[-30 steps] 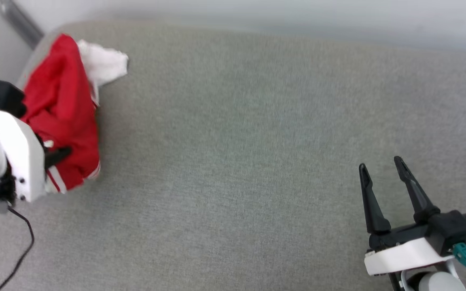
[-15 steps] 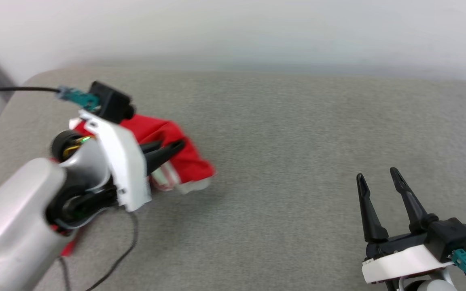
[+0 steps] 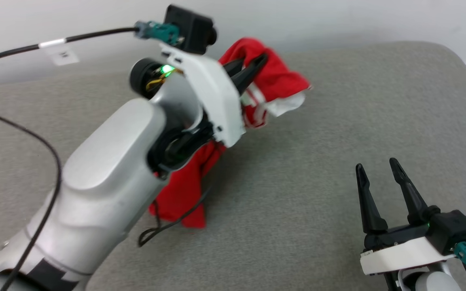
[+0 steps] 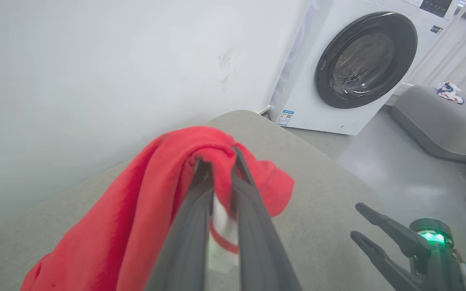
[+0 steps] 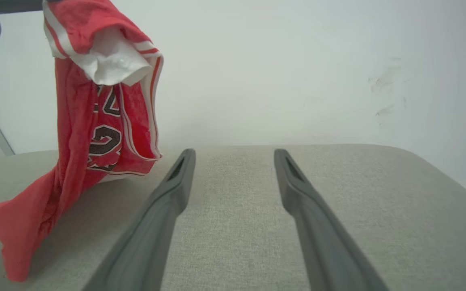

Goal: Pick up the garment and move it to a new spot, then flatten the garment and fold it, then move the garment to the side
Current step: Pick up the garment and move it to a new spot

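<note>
Left gripper (image 3: pixel 253 60) raised well above the grey cushion (image 3: pixel 338 101), its two fingers drawn close together and clamped on a fold of the garment (image 3: pixel 275 79). In the left wrist view red cloth is draped over both fingertips and trails down towards the cushion. In the right wrist view the garment (image 5: pixel 75 121) hangs from that grip as a long bunch, white sleeve uppermost, with its lowest red end touching the cushion. Right gripper (image 3: pixel 376 165) is held well above the cushion's near edge, fingers spread wide with nothing between them, well apart from the garment. Compared with a second ago: the garment then lay crumpled on the cushion's far left corner with the left gripper low beside it. Half a second ago both were still close against the cushion; now most of the cloth is lifted off it. The head camera has also swung, since the cushion's rounded right corner is newly in view. The right gripper is as wide open as before. Writing: black, white-outlined characters on the red front, folded over, with a "3" the only one made out. A white tag (image 3: pixel 61 54) on the arm's cable and a sticker (image 4: pixel 284 117) on the washing machine (image 4: pixel 362 60) beyond the cushion are both too small to read.
</note>
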Available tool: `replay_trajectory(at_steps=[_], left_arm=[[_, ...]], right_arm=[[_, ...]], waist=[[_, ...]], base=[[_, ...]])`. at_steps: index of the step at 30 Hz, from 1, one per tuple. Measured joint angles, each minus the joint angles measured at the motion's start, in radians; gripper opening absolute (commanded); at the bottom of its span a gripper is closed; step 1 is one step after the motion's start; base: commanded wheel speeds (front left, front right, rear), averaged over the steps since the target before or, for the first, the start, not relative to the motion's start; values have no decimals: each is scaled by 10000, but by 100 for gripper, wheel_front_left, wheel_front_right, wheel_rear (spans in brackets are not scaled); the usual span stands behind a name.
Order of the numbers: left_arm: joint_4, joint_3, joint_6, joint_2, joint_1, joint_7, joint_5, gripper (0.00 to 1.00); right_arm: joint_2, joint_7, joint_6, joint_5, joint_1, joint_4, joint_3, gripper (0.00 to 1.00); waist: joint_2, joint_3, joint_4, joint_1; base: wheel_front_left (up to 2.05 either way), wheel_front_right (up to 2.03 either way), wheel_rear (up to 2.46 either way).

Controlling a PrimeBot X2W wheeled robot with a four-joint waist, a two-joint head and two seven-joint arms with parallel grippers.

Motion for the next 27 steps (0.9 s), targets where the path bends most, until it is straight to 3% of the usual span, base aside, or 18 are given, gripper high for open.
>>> replay_trajectory(at_steps=[7,8,9,14,19,22,27], left_arm=[[1501,-449,48,-1409,-836,-485,477,0],[1718,-606,8,-1624,-838,-522,546,16],[1891,-792,-100,-1848,-834,-520,573,100],[2504,-1285,-476,-2568,-630,-1350,830,100],[2970,-1337,-652,-2708,-466,-2518,1074,100],[3346,-1277,-698,-2510,-548,-3206,1404,100],[3806,-1034,-560,-1616,-689,-4596,2092,100]], right_arm=[[0,0,0,224,-182,-56,150,100],[0,0,0,240,-226,-58,155,100],[-2,0,0,242,-268,-63,153,100],[0,0,-2,299,-345,-65,150,100],[0,0,-2,190,-347,-61,-4,100],[0,0,-2,79,-332,-40,-90,100],[4,0,0,-157,-172,-4,-316,100]], waist=[[0,625,-832,0],[0,720,-926,1],[0,813,-1015,1],[0,1120,-1301,1],[0,1047,-1073,1],[0,865,-812,1],[0,406,-260,0]], base=[[0,0,0],[0,0,0],[0,0,0],[0,0,0],[0,0,0],[0,0,0],[0,0,0]])
